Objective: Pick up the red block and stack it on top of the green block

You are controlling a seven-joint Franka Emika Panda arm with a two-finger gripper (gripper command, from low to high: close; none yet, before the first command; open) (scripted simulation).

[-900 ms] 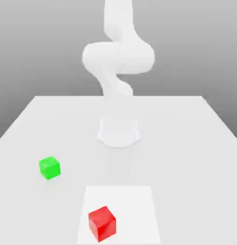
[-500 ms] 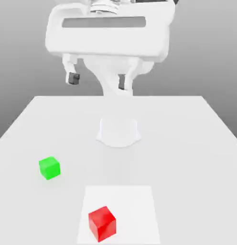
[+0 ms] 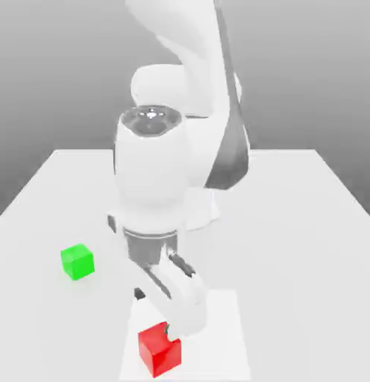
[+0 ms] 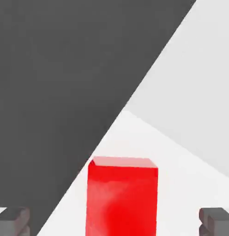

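Taking the exterior view as a clock face with twelve at the top, I reach down towards six o'clock, and my gripper (image 3: 154, 313) is open, its two fingertips (image 4: 214, 222) standing wide apart with nothing clenched between them. The red block (image 3: 160, 351) lies between six and seven o'clock, on the white square (image 3: 218, 336) that sits at six on the pale table (image 3: 307, 261). In the hand view the block is lined up with the space between my fingertips, with white surface showing on both sides of it; its near part is cut off by the frame edge. From outside, my hand covers the block's upper corner towards one o'clock, so I cannot tell how high my fingertips are above the table. The far fingertip is a small dark piece at the block's eleven o'clock, partly lost behind my hand. The green block (image 3: 77, 262) rests at eight o'clock on the bare table, well apart from me and from the red one. My base (image 3: 201, 209), near the middle of the clock, is mostly hidden behind my wrist (image 3: 152, 179). A dark area (image 4: 61, 92) beyond a slanting edge takes up much of the hand view; I cannot tell what it is.
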